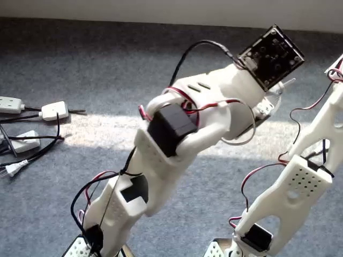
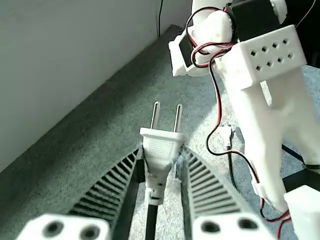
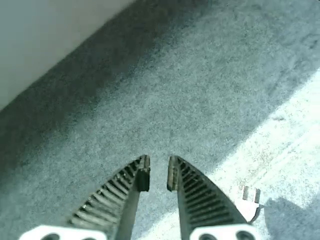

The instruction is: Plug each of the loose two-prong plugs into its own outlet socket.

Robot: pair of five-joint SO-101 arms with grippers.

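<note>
My left gripper (image 2: pixel 161 165) is shut on a white two-prong plug (image 2: pixel 160 147), held above the grey carpet with its prongs pointing away toward the wall. In the high view the left arm (image 1: pixel 177 134) stretches up across the middle, and its wrist camera board (image 1: pixel 270 56) hides the fingers. My right gripper (image 3: pixel 158 172) hangs over the carpet, its fingers a narrow gap apart with nothing between them. Beside one right finger a small white two-prong plug (image 3: pixel 248 194) shows in the sunlit patch. At the far left lie a white outlet strip (image 1: pixel 8 104), white plug blocks (image 1: pixel 54 111) and a loose plug (image 1: pixel 13 168).
The right arm (image 1: pixel 300 187) stands at the right edge and looms close beside the held plug as the right arm (image 2: pixel 265 100). Black cords (image 1: pixel 37 144) tangle around the sockets at the left. A pale wall (image 2: pixel 60 65) borders the carpet at the back.
</note>
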